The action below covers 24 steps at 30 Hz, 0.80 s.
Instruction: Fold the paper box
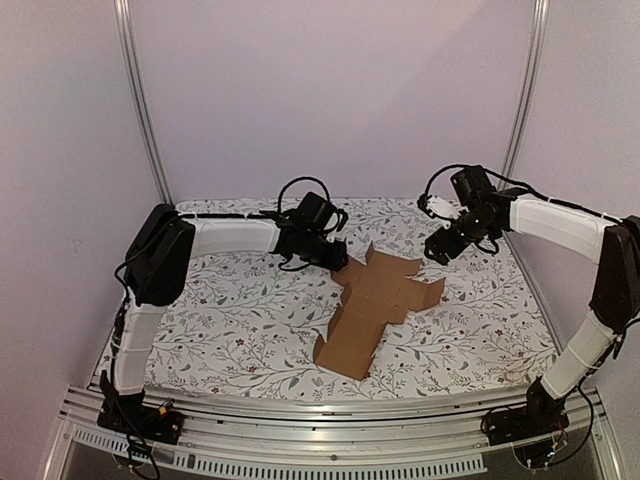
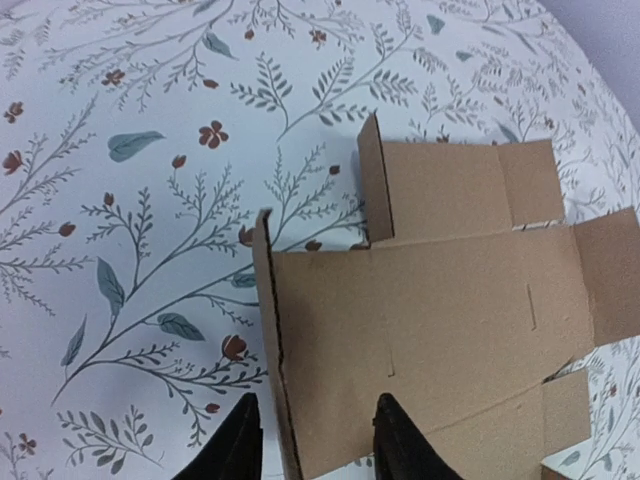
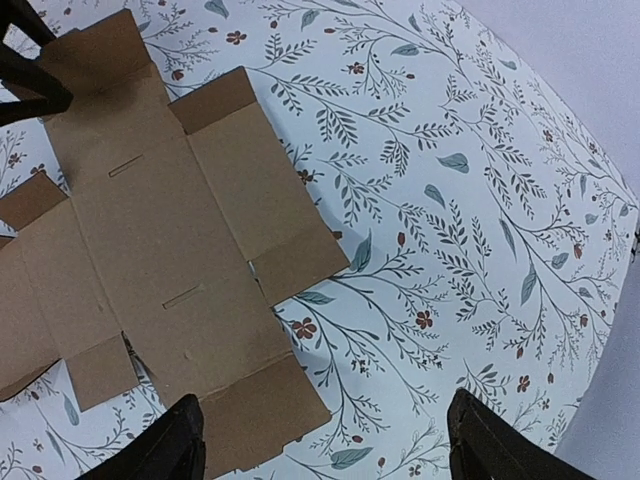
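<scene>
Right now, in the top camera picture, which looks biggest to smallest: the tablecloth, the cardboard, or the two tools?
1. tablecloth
2. paper box
3. left tool and right tool: they look about alike, so I won't rank them.

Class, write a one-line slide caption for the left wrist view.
Left gripper open, straddling a raised edge flap of the unfolded paper box on floral tablecloth.
</scene>
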Tool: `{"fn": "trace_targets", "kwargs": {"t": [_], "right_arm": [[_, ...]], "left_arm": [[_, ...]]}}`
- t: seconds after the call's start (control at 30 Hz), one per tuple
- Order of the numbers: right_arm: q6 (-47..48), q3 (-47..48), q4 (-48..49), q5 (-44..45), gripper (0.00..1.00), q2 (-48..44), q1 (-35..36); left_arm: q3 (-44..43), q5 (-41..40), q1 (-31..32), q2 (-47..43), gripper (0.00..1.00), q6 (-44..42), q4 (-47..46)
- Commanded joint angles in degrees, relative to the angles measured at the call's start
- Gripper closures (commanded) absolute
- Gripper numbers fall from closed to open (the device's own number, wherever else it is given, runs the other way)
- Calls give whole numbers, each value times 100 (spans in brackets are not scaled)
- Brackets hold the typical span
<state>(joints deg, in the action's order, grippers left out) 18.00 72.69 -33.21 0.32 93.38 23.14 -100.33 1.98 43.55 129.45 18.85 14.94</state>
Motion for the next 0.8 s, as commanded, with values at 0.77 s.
{"fn": "trace_targets", "kwargs": {"t": [0.77], "right_arm": [[328,1553,-2543,-3354,19,698,-802]], "left_arm": [[3058,-179,822,-2649,100,-894,-2124]]}}
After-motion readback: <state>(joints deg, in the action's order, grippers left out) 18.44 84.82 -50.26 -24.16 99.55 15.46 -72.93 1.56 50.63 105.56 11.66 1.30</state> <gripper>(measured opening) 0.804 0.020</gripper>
